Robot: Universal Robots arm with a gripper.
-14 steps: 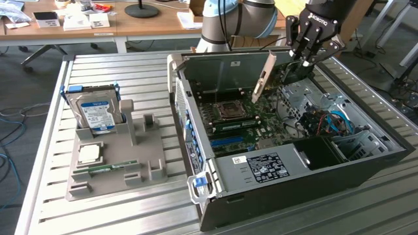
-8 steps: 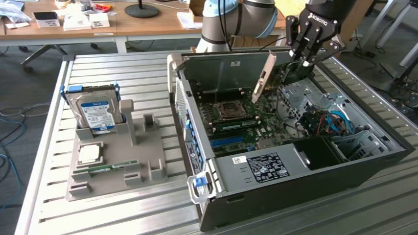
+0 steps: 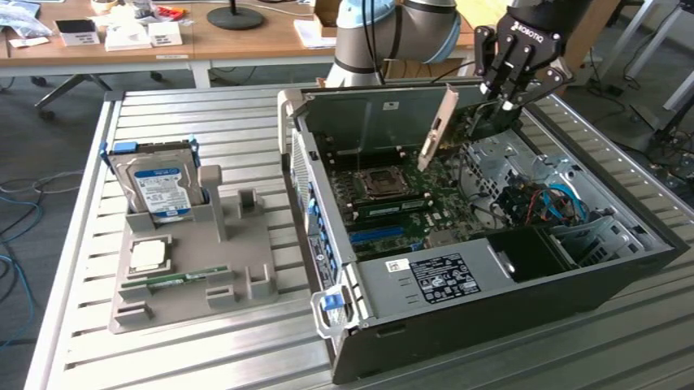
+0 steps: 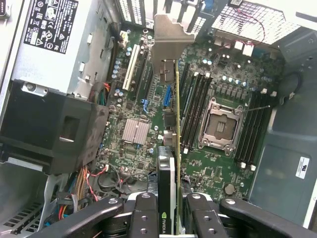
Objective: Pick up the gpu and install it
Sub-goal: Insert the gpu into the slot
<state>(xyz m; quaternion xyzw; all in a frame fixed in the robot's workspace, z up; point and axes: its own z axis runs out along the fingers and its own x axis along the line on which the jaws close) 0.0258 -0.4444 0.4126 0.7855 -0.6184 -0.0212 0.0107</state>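
your gripper [image 3: 508, 96] was clamped on the gpu [image 3: 438, 130], one finger on each flat face of the card. you can see it in the wrist view, where the black fingers [image 4: 146, 218] pinched the gpu [image 4: 168, 171] edge-on.

the gpu hung over the open computer case [image 3: 521, 317], edge down and a bit tilted. its metal bracket [image 3: 437, 134] pointed down into the case, toward the motherboard [image 3: 423, 203]. the card looked raised off the board, not seated in a slot. from the wrist, the bracket [image 4: 171, 34] sat toward the case's rear slot openings, and the card's line ran between the white expansion slot [image 4: 130, 69] and the memory slots [image 4: 195, 111].

inside the case, the empty cpu socket [image 3: 382, 182] was just beside the bracket's lower end. the power supply [image 3: 444, 276] with its black label filled the case's near corner. blue cables [image 3: 558, 203] lay at the case's side on the exterior view's right.

outside the case, on the exterior view's left, a grey holder [image 3: 217, 276] stood on the slatted table [image 3: 217, 122]. it carried an upright hard drive [image 3: 161, 183], a cpu chip [image 3: 149, 256] and a green memory stick [image 3: 174, 279].
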